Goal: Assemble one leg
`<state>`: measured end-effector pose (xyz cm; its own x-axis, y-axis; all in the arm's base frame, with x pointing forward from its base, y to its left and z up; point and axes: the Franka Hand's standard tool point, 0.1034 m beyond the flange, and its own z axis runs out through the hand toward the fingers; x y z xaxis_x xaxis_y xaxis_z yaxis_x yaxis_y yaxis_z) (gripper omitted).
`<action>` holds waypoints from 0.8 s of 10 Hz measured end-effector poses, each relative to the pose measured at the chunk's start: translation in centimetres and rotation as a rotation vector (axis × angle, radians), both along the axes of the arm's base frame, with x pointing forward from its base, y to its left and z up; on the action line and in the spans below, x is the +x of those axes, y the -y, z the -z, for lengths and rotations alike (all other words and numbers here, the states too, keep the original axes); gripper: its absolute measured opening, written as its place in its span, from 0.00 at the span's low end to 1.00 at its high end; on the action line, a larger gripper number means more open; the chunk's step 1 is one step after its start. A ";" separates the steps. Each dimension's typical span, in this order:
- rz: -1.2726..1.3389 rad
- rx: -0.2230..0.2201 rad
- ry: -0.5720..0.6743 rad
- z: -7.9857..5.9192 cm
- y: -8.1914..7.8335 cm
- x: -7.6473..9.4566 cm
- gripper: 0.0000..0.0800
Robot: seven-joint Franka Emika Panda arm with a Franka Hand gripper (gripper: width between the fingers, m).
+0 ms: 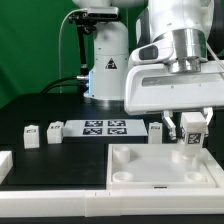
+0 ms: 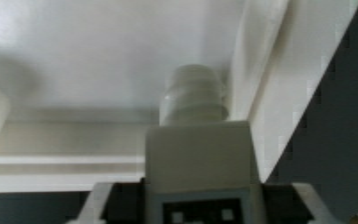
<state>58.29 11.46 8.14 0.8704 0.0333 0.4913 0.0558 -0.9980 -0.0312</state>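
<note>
Gripper [image 1: 190, 138]: closed on the leg [image 1: 191, 127], fingers clamped on its sides, tag face outward.
Leg position: upright over the panel [image 1: 150, 178], at its near corner on the exterior view's right. Contact with the panel cannot be confirmed.
Step judged: seating the leg's pin in that corner socket.
Method advised: hold the leg vertical, centre the pin before descending, lower slowly, then turn without easing the grip.
Risk: pin catching the raised rim, or the leg tilting in the grip.
Exterior view only: loose legs [image 1: 54, 131] and the marker board [image 1: 105, 127] on the far table, well apart from the work.
Wrist view only: the pin [image 2: 194, 88] projects from the leg [image 2: 197, 150] toward the panel [image 2: 87, 90], just beside the rim [image 2: 291, 80]. The socket is not clearly made out.
</note>
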 end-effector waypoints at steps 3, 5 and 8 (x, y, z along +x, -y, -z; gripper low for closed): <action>-0.011 0.004 0.019 0.2 -1.0 1.7 0.36; -0.030 -0.008 0.043 0.6 -1.1 2.9 0.36; -0.039 -0.025 0.116 0.7 -0.3 3.8 0.36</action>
<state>62.12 11.74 7.43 0.8058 0.0795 0.5869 0.0966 -0.9953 0.0022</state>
